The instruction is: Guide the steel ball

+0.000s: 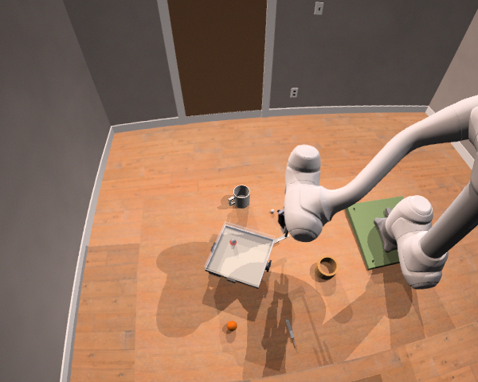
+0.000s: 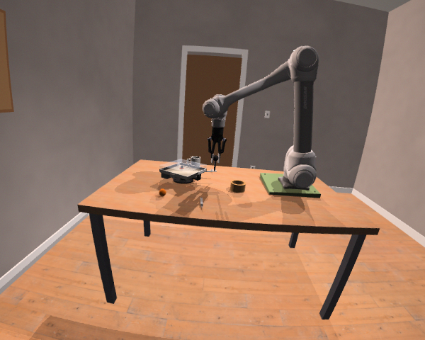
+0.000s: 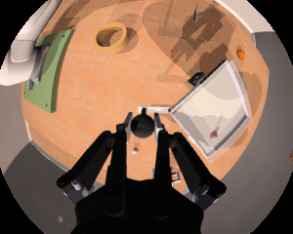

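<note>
The square white plate with its clear lid (image 1: 240, 257) sits on a dark stand left of the arm; it also shows in the side view (image 2: 183, 169) and the wrist view (image 3: 213, 109). The steel ball (image 1: 232, 241) lies near the plate's far edge, on or right at the red printed spot (image 3: 213, 133). A thin handle rod (image 1: 279, 239) sticks out from the plate's right far corner and ends in a dark knob (image 3: 143, 125). My gripper (image 3: 143, 118) points straight down and is shut on that knob (image 2: 214, 158). I cannot tell whether the plate is exactly level.
A grey mug (image 1: 241, 196) with a squarish handle (image 1: 232, 200) stands behind the plate. A small grey ball (image 1: 272, 211) lies near my wrist. A yellow-brown ring (image 1: 327, 266), an orange ball (image 1: 231, 325) and a grey pen-like tool (image 1: 290, 329) lie in front. The arm stands on the green base (image 1: 375, 230).
</note>
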`<state>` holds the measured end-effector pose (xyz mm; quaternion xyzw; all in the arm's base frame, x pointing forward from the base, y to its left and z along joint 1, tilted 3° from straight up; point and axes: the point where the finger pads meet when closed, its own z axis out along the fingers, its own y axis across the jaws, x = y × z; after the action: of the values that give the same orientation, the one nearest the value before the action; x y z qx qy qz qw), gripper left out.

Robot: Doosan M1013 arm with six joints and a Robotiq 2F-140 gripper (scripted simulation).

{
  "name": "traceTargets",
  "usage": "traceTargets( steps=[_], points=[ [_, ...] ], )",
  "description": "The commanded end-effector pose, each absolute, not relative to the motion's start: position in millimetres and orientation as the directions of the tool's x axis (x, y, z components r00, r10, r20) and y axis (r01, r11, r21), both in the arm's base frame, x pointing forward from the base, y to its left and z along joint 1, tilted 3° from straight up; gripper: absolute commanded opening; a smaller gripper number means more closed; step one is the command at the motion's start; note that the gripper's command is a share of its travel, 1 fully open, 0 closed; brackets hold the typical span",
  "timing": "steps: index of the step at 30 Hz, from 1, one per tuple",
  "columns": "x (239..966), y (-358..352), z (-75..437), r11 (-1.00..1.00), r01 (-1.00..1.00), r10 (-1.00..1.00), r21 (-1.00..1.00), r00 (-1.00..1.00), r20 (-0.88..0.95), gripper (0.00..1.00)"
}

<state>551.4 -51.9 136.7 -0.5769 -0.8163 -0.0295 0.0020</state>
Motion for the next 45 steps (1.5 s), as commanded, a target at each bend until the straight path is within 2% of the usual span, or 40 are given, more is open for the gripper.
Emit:
traceTargets(
  steps=[1, 36, 37, 45],
  points=[
    [553.6, -55.6, 139.9, 0.333, 0.942, 0.942, 0.045, -0.335, 0.035, 0.00],
    [553.5, -55.6, 139.9, 0.333, 0.942, 0.942, 0.045, -0.335, 0.035, 0.00],
    [553.5, -55.6, 139.9, 0.333, 0.942, 0.942, 0.045, -0.335, 0.035, 0.36],
    [553.5, -55.6, 139.9, 0.333, 0.942, 0.942, 0.045, -0.335, 0.035, 0.36]
  ],
)
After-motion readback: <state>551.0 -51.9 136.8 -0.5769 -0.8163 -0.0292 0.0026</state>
